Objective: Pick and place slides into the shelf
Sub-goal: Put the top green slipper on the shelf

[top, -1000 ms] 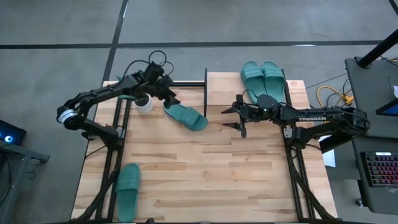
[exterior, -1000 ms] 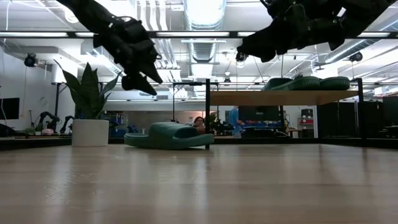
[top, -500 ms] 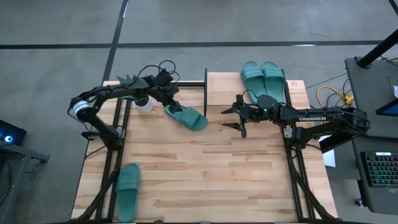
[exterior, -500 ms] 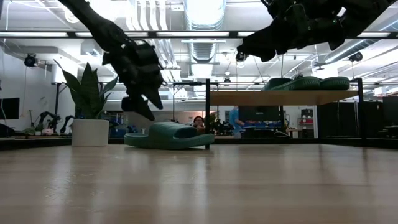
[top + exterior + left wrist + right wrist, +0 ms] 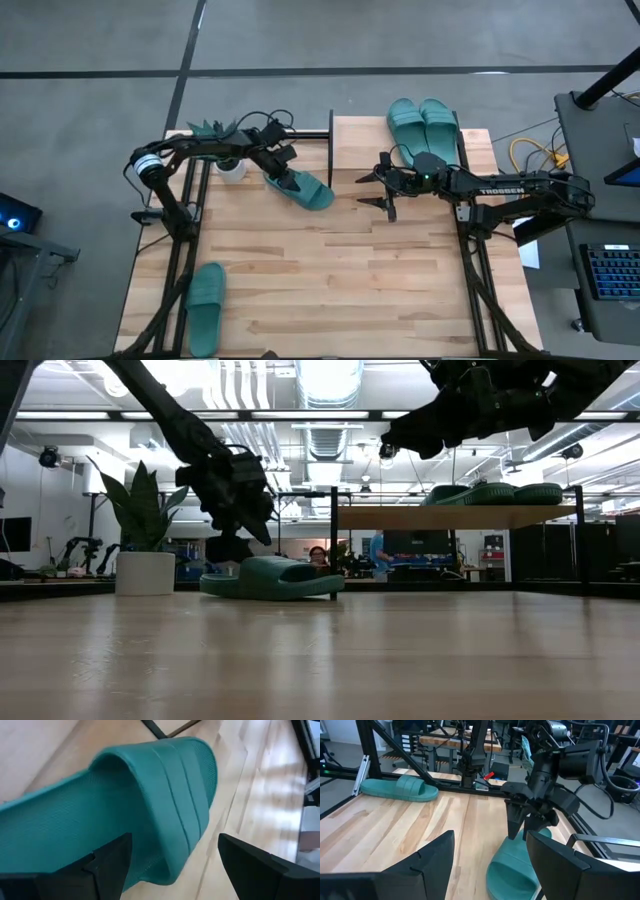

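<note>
On the far left part of the table, a teal slide is straddled by the left gripper, whose fingers are spread wide on either side of the strap and are not yet closed on anything. Two slides are already seen on the shelf, and a fourth slide lies well apart at the near left corner. The right gripper is held in the air near the shelf, its fingers likewise wide and nothing between them.

The step in hand is judged to be the pick of the third slide. A little more descent and a closing across the strap or sole edge would be called for next, then a lift over the shelf board.

Whether the left fingertips touch the sole cannot be told, since they are merged with the slide in the low view. The potted plant is partly hidden beneath the left arm.
</note>
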### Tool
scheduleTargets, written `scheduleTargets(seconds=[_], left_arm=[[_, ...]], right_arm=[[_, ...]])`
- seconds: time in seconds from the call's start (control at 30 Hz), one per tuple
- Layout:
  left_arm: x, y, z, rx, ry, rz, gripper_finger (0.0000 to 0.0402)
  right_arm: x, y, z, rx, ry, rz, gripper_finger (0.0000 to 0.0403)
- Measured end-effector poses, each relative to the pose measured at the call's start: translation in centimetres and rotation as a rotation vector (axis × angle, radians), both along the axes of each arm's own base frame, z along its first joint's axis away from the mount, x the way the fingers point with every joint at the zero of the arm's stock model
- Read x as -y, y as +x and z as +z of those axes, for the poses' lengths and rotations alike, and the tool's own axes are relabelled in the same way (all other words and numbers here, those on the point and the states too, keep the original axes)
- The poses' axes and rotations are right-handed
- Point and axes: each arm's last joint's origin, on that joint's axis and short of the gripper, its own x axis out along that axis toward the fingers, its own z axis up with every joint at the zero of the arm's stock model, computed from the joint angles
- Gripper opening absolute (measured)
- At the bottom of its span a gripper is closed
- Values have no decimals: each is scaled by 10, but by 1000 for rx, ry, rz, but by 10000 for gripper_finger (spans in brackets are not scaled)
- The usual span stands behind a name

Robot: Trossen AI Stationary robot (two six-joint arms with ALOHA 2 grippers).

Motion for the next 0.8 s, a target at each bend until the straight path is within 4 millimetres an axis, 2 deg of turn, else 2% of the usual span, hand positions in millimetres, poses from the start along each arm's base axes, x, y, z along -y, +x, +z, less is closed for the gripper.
scheduleTargets(seconds=[0.2,0.63,0.8], left_arm=[[2,7,5,96,-84,-31,279],[9,12,5,67,-24,-25,279],[6,13,4,23,41,40,279]], right_arm=[[0,0,0,0,0,0,238],[0,0,0,-1,-1,0,238],[0,0,0,-1,-8,1,238]])
